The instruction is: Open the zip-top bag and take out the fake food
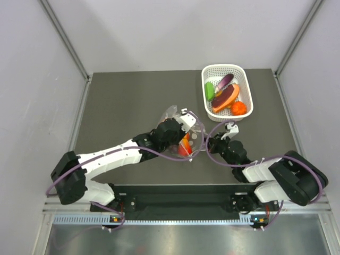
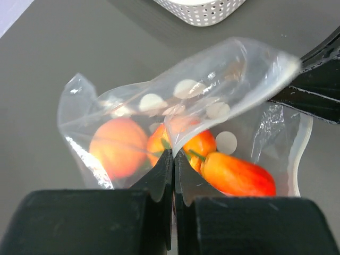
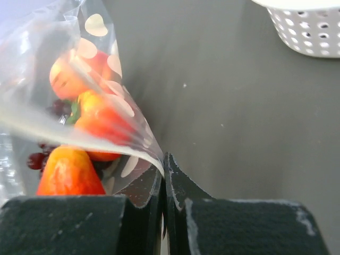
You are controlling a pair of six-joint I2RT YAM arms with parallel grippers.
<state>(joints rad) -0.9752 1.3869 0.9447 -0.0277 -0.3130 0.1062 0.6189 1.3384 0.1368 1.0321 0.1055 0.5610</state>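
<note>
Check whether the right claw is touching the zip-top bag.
Touching. The right wrist view shows the right claw shut, with an edge of the zip-top bag pinched between its two fingers.

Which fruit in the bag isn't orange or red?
The grape bunch: dark purple, tucked low behind the others in the bag. The peach and the remaining fruits are orange to red.

The clear, crinkly bag (image 2: 223, 79) with white dots sits near the centre of the top view, its plastic stretched and puckered, with a round peach-orange fruit (image 2: 118, 146), red-orange fruits (image 2: 236, 175) and dark purple grapes (image 3: 38, 159) bunched inside.
</note>
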